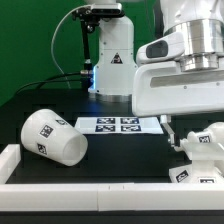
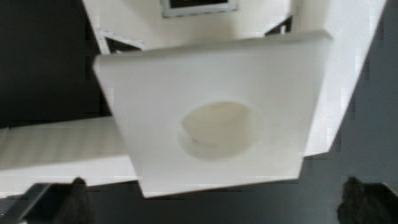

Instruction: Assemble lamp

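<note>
The white tapered lamp shade lies on its side at the exterior view's left, its tags showing. A white tagged part, seemingly the bulb, sits at the right, with the tagged base in front of it by the rail. My gripper hangs low over these parts. In the wrist view the square white base with its round socket fills the picture. My gripper is open and empty there, its dark fingertips wide apart and short of the base's edge.
The marker board lies flat on the black table behind the shade. A white rail runs along the table's front edge and shows in the wrist view. A white stand and cables are at the back.
</note>
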